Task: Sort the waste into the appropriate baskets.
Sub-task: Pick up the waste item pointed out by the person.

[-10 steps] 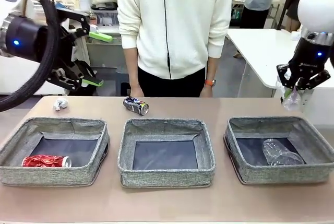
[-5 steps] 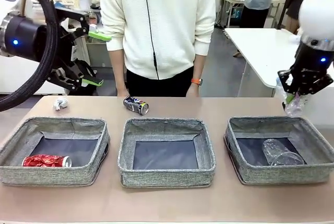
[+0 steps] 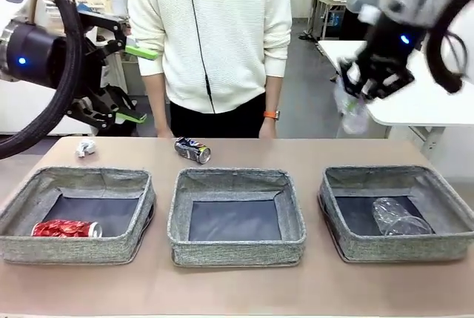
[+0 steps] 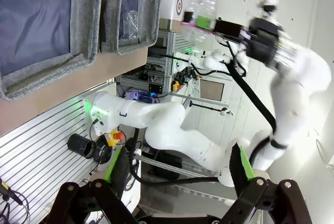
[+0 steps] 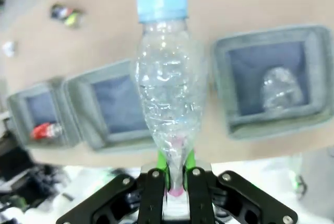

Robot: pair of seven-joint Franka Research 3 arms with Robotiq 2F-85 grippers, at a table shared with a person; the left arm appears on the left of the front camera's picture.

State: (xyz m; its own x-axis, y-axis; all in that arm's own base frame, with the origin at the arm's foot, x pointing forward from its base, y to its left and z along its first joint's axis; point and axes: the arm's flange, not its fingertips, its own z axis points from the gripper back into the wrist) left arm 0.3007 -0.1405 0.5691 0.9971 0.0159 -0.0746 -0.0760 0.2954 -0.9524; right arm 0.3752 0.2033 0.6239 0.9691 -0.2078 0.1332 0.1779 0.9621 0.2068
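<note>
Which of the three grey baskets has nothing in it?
The middle basket: its dark bottom is bare. The left basket holds a red can, the right basket holds a clear plastic cup.

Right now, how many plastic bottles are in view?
1. A blue-capped, pink-labelled bottle is held in the air by the right gripper, jaws shut on its base.
</note>
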